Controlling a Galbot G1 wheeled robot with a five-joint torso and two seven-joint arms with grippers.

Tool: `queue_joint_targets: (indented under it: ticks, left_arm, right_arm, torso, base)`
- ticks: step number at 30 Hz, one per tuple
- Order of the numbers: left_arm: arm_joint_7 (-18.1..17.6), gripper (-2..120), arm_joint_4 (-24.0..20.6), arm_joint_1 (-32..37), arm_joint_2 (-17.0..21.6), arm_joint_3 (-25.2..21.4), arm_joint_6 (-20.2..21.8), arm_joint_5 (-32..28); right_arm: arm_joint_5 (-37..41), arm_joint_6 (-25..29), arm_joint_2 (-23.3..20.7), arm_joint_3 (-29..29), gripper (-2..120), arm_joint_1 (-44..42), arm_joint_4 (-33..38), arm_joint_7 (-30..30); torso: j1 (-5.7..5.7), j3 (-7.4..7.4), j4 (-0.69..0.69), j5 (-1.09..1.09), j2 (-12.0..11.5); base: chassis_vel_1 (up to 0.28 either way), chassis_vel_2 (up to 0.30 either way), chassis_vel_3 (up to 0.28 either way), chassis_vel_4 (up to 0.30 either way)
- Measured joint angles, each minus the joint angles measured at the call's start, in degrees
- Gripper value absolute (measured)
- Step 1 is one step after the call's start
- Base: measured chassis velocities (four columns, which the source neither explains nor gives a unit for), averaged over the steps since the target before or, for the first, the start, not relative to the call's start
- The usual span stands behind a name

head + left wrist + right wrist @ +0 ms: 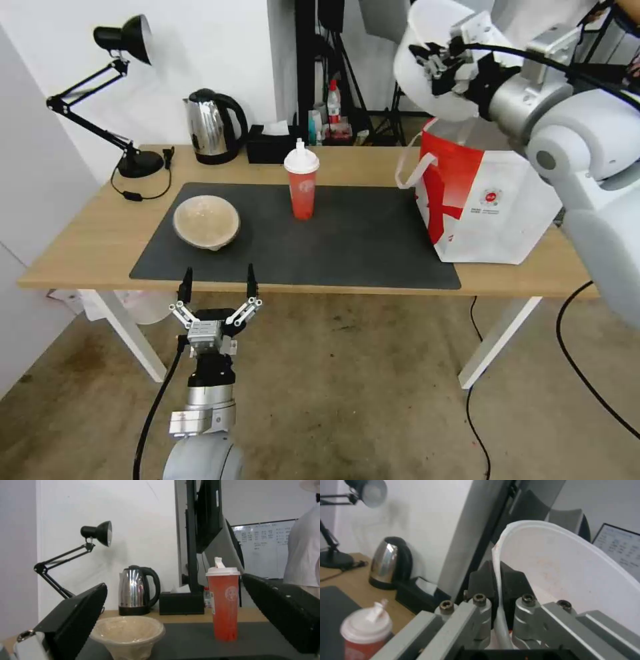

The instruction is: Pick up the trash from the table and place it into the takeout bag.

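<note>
My right gripper (pixel 437 67) is raised high over the takeout bag (pixel 487 200), shut on the rim of the wide white bowl (pixel 423 40), which is tipped on its side. In the right wrist view the two fingers (pixel 483 580) pinch the bowl's (pixel 566 565) rim. The bag stands at the right end of the table (pixel 87 247). On the dark mat (pixel 360 240) are the red cup (pixel 302 183) with its white lid and the beige pulp bowl (pixel 207 221). My left gripper (pixel 217 283) hangs open at the table's front edge, just in front of the pulp bowl (pixel 128 633), with the cup (pixel 224 605) farther back.
A steel kettle (pixel 213 127) and a black tissue box (pixel 270 143) stand along the table's back edge. A black desk lamp (pixel 127 100) stands at the back left, its cord on the wood. Stands and bottles crowd the room behind the table.
</note>
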Motion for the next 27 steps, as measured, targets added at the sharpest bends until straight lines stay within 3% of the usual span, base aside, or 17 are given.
queue_joint_targets:
  ticks: [27]
  left_arm:
    - [0.03, 100, -0.17, 1.84, -1.05, -0.12, -0.05, 0.82]
  right_arm:
    - [-2.36, 4.05, -2.15, 9.01, 0, -9.05, -4.56, -2.35]
  torso:
    - [0.00, 0.00, 0.00, 0.00, 0.00]
  base:
    - [0.000, 0.000, 0.000, 0.000]
